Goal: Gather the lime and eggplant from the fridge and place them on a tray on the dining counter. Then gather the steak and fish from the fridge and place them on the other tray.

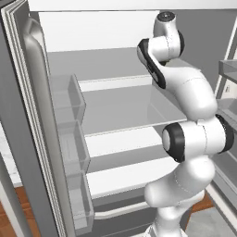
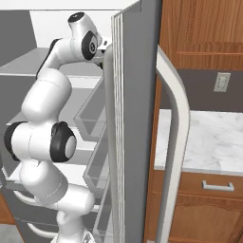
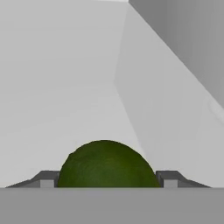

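Inside the tall grey open-doored fridge (image 1: 115,106), white arm reaching onto an upper shelf. In the hand view, the small round green lime (image 3: 106,164) sits on the white shelf between the two dark fingertips of the gripper (image 3: 106,179), jaws spread either side, contact unclear. Step in hand: grasping the lime. Next, probably: close firmly, then lift clear of the shelf.

A wall bench (image 2: 209,142) with a white, grey-veined marble top stands at the right of the right base view. Under its top sits a wooden cabinet (image 2: 199,213) whose drawer carries a pale bar handle (image 2: 217,186). Above the bench, a white wall socket (image 2: 221,81) sits on a dark grey backsplash (image 2: 199,90), under a wooden upper cabinet (image 2: 204,33).
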